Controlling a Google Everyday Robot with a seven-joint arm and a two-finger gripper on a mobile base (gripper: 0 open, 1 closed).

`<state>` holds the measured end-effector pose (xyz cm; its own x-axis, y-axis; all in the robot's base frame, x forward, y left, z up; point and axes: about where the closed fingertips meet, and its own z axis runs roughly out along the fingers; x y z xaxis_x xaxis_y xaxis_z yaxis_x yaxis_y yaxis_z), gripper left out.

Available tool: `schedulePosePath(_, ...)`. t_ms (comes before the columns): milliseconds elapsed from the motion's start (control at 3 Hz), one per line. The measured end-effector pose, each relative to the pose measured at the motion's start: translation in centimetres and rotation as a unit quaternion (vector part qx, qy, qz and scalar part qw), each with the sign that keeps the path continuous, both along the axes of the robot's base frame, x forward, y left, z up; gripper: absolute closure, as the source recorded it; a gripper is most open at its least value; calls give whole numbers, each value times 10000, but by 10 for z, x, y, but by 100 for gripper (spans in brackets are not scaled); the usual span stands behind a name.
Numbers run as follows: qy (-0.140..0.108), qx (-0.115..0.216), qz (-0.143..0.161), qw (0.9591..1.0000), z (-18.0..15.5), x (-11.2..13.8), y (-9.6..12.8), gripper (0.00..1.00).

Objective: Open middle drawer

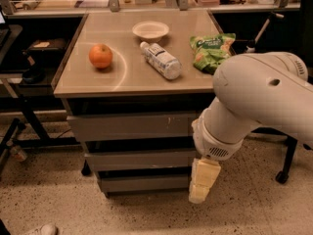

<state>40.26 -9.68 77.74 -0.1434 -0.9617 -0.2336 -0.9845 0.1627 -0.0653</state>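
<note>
Hanging low, pincer (200, 191) overlaps right end of closed middle drawer (139, 159).

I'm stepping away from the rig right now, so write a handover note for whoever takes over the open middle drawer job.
End effector: hangs pointing down at the right front of the cabinet, level with the middle front; I cannot tell if it is touching anything.
Middle drawer: shut.
Done: nothing on the drawer yet.
Left: bring the end effector to the middle drawer, catch its front and pull it out.
</note>
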Motion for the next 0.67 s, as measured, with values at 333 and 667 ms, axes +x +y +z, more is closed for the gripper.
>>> schedulePosePath(333,0,0,0,10000,0,0,0,0)
schedulePosePath(667,287,274,7,9992,-42,-1,23,0)
